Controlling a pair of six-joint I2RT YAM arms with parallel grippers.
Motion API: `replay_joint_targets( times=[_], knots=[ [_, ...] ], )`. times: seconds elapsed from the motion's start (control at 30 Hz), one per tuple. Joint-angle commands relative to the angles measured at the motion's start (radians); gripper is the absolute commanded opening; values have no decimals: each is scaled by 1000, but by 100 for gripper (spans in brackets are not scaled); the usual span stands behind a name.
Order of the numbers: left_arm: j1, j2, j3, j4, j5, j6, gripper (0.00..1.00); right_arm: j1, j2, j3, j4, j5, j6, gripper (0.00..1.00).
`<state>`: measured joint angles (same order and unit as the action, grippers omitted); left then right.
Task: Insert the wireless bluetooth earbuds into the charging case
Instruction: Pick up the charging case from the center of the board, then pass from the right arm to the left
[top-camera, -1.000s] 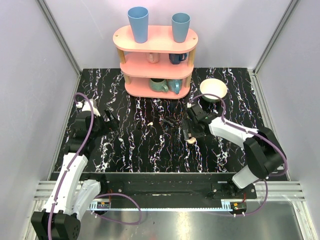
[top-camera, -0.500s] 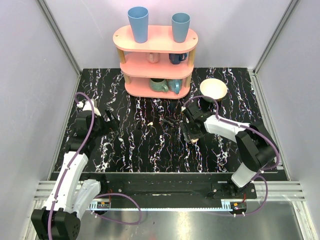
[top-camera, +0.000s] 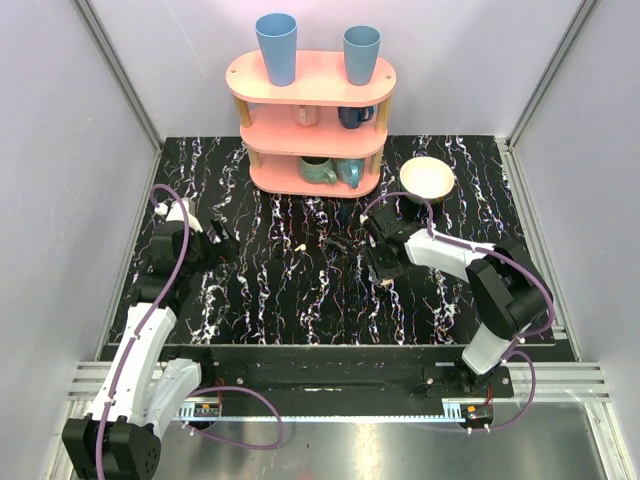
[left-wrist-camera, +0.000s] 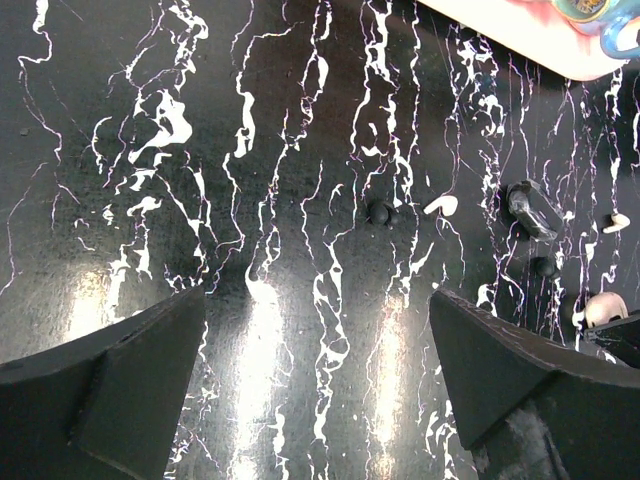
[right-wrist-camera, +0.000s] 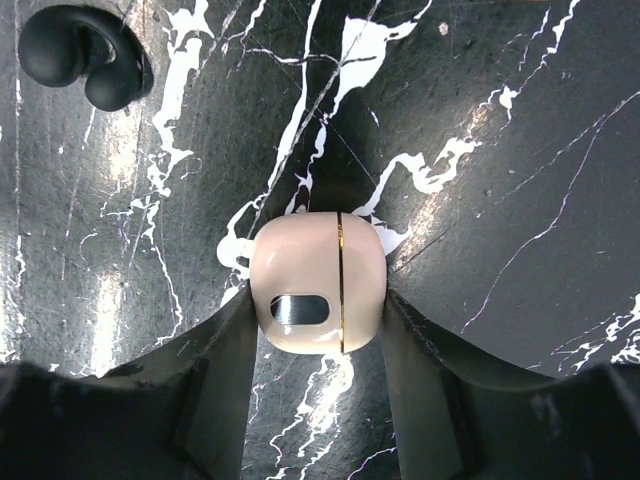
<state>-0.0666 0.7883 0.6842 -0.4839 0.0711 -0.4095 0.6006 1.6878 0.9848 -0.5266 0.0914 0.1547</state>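
Right arm's elbow has swung inward over the last second; left arm unchanged. Right gripper jaws are clamping both sides of the charging case, which is lying shut on the table, gold seam up. One earbud is lying loose, left of the case and well apart from it, and a second earbud is lying behind the case, fairly near it. A black bean-shaped piece is sitting near the case. Left gripper jaws are hanging spread wide, holding nothing. Black marbled table; a pink shelf and a cream bowl are standing at the back.
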Motion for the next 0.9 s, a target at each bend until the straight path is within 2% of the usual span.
replay_joint_targets(
  times=[0.0,0.1,0.17,0.3,0.43,0.5,0.53,0.63,0.73,0.87],
  knots=[
    [2,-3,46,19,55,23,99,13,0,37,-18,18,-12,46],
    [2,-14,52,31,93,32,99,21,-34,46,-18,11,-10,33],
    [2,-29,46,54,130,37,99,36,-68,55,-21,-2,-7,30],
    [2,-43,51,93,220,-12,99,97,-206,109,-26,-65,-17,28],
    [1,-40,78,152,424,-66,99,148,-302,176,-9,-171,-64,25],
    [1,-50,94,191,501,-92,99,181,-359,193,23,-194,-87,20],
    [1,-64,94,247,583,-104,99,194,-379,195,37,-199,-115,20],
    [1,-57,110,309,704,-156,99,226,-445,204,86,-200,-150,19],
    [-12,-26,147,323,780,-187,99,263,-479,218,108,-202,-237,17],
    [-53,-1,193,320,805,-181,99,332,-499,212,140,-154,-355,13]
  ],
)
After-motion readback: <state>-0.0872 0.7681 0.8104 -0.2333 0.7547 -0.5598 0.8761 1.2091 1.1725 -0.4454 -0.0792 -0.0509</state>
